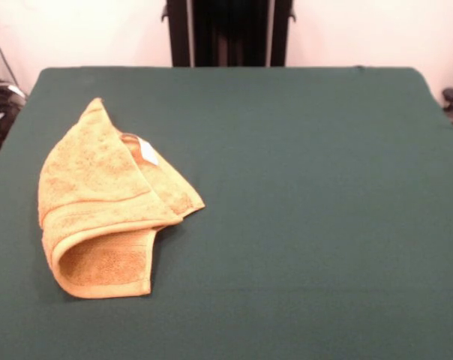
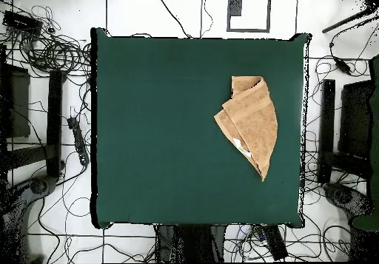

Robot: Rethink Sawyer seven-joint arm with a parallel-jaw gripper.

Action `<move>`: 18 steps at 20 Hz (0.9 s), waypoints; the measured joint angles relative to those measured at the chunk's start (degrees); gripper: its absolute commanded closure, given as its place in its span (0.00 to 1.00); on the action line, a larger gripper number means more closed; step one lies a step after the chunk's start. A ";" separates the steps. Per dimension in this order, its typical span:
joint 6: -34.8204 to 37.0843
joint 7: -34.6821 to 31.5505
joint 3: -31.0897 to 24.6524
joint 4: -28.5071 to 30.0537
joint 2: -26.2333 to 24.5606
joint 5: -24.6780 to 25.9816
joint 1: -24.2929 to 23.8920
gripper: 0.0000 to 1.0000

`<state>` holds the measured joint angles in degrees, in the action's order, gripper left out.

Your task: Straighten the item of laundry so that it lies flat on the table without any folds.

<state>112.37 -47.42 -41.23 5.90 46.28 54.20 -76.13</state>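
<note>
No gripper shows in either view; the towel (image 1: 99, 202) lies folded, seemingly doubled, on the table (image 1: 301, 210).

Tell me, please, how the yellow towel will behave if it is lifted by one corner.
The towel is probably floppy: it lies folded over itself, with a soft rolled loop at one end. Lifted, it would likely drape and partly unfold. It looks light, and its terry surface may drag rather than slide on the table cloth.

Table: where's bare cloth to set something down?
In the front view, the table is bare from the towel across to its right edge, plus a strip behind the towel. Only the left side is taken, by the folded towel.
</note>
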 measured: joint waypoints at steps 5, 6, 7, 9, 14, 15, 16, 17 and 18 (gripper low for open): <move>2.72 0.65 -30.27 -3.12 -0.42 33.96 -8.17 0.00; 2.85 0.98 -34.64 -3.47 -0.74 38.46 -9.19 0.00; 2.87 1.56 -40.90 -3.88 -1.23 44.96 -10.54 0.00; 2.88 2.95 -51.17 -4.11 -2.23 56.09 -12.50 0.00; 5.61 5.56 -67.08 -4.18 -3.91 72.18 -14.49 0.00; 6.24 5.72 -68.68 -4.18 -4.10 73.29 -14.63 0.00; 8.11 5.75 -72.20 -4.18 -4.67 74.49 -14.88 0.00; 9.28 5.75 -73.96 -4.18 -5.02 74.38 -14.96 0.00; 10.49 5.75 -75.19 -4.13 -5.32 73.49 -14.97 0.00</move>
<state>122.87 -41.68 -116.42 1.77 40.96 127.69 -91.10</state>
